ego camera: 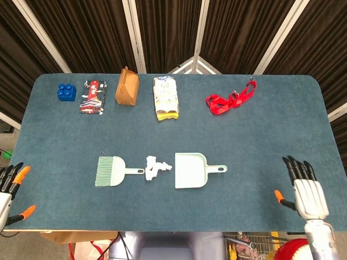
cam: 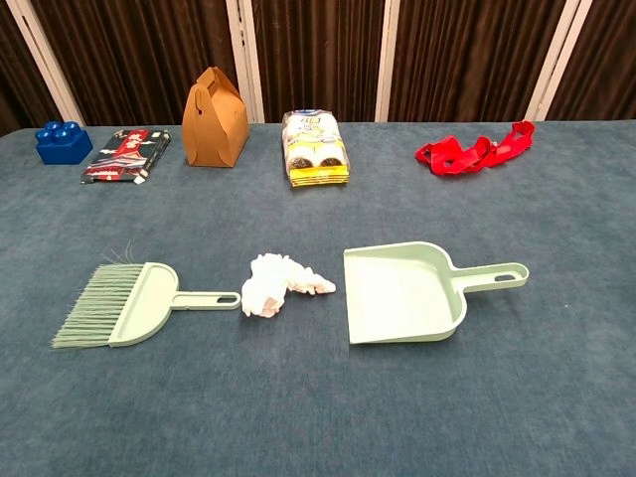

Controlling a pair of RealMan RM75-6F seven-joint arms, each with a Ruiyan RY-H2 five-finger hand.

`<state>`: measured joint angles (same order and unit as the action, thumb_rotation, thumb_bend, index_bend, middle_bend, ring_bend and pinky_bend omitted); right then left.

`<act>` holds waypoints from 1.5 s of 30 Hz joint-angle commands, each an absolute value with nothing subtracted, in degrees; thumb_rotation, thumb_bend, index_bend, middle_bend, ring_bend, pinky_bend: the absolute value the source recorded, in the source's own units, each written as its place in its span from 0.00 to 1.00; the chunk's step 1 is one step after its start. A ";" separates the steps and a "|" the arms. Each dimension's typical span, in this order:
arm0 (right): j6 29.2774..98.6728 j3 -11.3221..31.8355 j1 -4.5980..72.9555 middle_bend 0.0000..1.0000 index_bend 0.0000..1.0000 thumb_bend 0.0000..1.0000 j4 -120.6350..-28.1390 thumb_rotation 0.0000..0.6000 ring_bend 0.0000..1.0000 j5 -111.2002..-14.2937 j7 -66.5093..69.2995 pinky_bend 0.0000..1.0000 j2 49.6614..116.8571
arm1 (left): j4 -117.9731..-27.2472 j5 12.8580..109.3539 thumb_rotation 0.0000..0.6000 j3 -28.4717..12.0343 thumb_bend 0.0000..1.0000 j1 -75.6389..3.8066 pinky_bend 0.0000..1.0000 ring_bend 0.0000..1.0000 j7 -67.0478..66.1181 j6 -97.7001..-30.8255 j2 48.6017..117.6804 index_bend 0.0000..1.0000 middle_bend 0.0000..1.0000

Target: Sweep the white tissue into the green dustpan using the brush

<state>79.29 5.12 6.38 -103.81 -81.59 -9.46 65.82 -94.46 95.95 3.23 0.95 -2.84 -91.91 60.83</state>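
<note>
Bright, even light, maybe from above. Soft small shadows. Both pictures look sharp, with no glare.

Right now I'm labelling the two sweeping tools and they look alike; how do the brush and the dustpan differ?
The brush lies left of the white tissue, the dustpan right of it. The brush's handle points right, at the tissue; the dustpan's handle points right, away from it. The brush ends in bristles; the dustpan is an open, empty tray. Both are pale green, lie flat and are untouched.
</note>
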 commanded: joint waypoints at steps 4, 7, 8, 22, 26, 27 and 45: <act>69.75 9.03 14.50 0.74 0.14 0.31 -105.55 1.00 0.75 -72.59 -19.25 0.76 71.26 | -94.81 95.60 1.00 3.12 0.00 0.81 0.05 0.00 -3.34 -91.45 60.88 0.00 0.00; 68.16 9.25 16.71 0.81 0.21 0.31 -104.95 1.00 0.81 -70.07 -23.61 0.79 74.34 | -94.88 95.53 1.00 3.09 0.00 0.73 0.05 0.00 -3.45 -91.26 60.89 0.00 0.00; 67.84 9.24 17.29 0.83 0.22 0.31 -104.70 1.00 0.82 -69.27 -24.88 0.79 75.37 | -94.89 95.53 1.00 3.10 0.00 0.72 0.05 0.00 -3.48 -91.23 60.87 0.00 0.00; 66.89 10.67 23.35 0.85 0.32 0.31 -95.32 1.00 0.84 -60.31 -33.25 0.80 88.69 | -94.91 95.25 1.00 3.21 0.00 0.49 0.05 0.00 -2.97 -90.45 60.65 0.00 0.00; 66.68 11.24 24.52 0.85 0.36 0.31 -92.86 1.00 0.84 -58.70 -33.39 0.80 91.15 | -95.12 95.25 1.00 3.27 0.00 0.40 0.05 0.00 -3.21 -90.18 60.61 0.00 0.00; 66.66 11.26 24.81 0.85 0.37 0.31 -92.38 1.00 0.84 -58.37 -33.48 0.80 91.70 | -95.14 95.28 1.00 3.27 0.00 0.39 0.05 0.00 -3.36 -90.15 60.63 0.00 0.00; 67.17 10.83 27.04 0.85 0.51 0.50 -88.07 1.00 0.84 -56.56 -32.96 0.80 96.53 | -95.79 94.57 1.00 3.23 0.00 0.25 0.05 0.00 -4.54 -89.34 60.76 0.00 0.00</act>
<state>67.13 10.82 26.97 -88.14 -56.56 -32.98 96.46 -95.73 94.63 3.22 0.27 -4.48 -89.41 60.76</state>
